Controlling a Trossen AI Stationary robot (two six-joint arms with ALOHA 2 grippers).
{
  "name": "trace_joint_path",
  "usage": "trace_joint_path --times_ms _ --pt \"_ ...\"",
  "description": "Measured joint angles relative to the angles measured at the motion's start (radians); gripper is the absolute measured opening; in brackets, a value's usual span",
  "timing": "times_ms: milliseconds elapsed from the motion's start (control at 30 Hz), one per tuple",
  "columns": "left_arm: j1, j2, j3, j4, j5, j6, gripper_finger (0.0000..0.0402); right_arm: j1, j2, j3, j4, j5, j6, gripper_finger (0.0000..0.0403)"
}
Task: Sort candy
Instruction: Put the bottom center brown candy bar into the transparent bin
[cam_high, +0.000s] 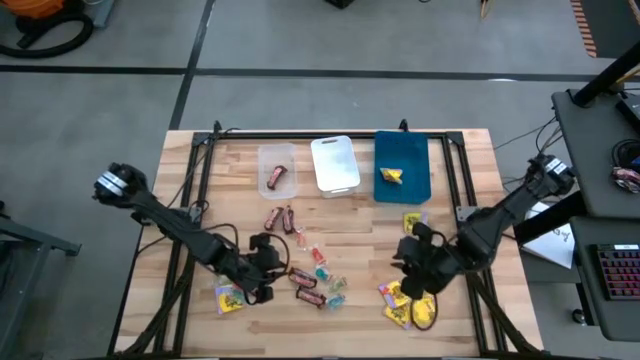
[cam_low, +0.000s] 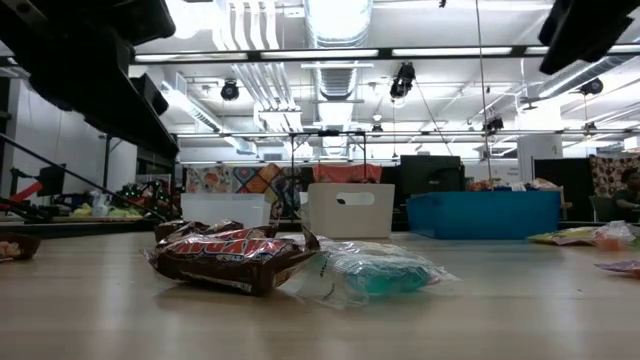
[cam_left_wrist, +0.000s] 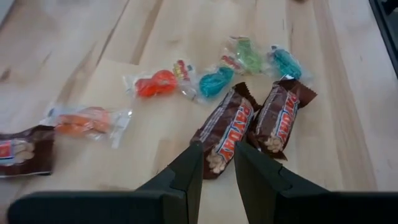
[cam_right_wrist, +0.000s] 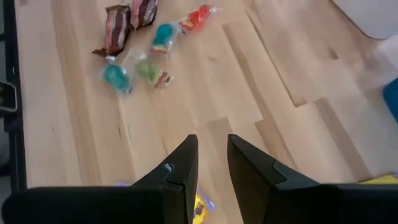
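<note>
Candy lies scattered on the wooden table (cam_high: 350, 235). Two dark red-brown bars (cam_left_wrist: 249, 121) lie side by side, with teal, green, red and orange translucent pieces (cam_left_wrist: 214, 81) beside them. My left gripper (cam_high: 264, 268) (cam_left_wrist: 217, 158) is open, low over the table, its fingers above and short of the nearer bar. My right gripper (cam_high: 410, 268) (cam_right_wrist: 211, 152) is narrowly open with nothing between its tips, and hovers over a heap of yellow packets (cam_high: 402, 302). The low view shows a bar (cam_low: 235, 258) and a teal piece (cam_low: 385, 272) flat on the table. My left gripper comes slanting down toward the nearer bar, its fingers still above the table and not around it. The bar lies flat on the table. The fingers do not touch it.
At the far edge stand a clear tray (cam_high: 277, 155) holding one bar, a white tray (cam_high: 334, 163) and a blue tray (cam_high: 410, 160) holding a yellow packet. More bars (cam_high: 279, 218), a yellow packet (cam_high: 412, 222) and another packet (cam_high: 228, 298) lie about. Two bars and a yellow packet lie between the trays and the grippers.
</note>
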Motion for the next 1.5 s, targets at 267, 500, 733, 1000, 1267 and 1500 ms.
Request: trace_joint_path --times_ms 267,500,733,1000,1267,1500 --pt "-0.019 0.040 0.000 0.046 0.002 -0.002 0.0075 0.085 0.000 -0.101 0.088 0.043 0.052 0.0079" --pt "-0.025 0.053 0.000 0.140 0.002 0.033 0.0098 0.086 0.000 -0.206 0.284 0.037 -0.035 0.0079" --pt "-0.025 0.103 0.000 0.193 0.002 0.134 0.0185 0.081 0.000 -0.226 0.390 0.058 -0.164 0.0079" --pt "-0.025 0.190 0.000 0.216 -0.043 0.264 0.0259 0.076 -0.002 -0.226 0.514 0.073 -0.308 0.0079" --pt "-0.017 0.255 0.000 0.214 -0.059 0.271 0.0259 0.075 -0.002 -0.226 0.520 0.072 -0.309 0.0079" --pt "-0.008 0.299 0.000 0.222 -0.087 0.270 0.0233 0.061 -0.002 -0.226 0.520 0.072 -0.309 0.0079"
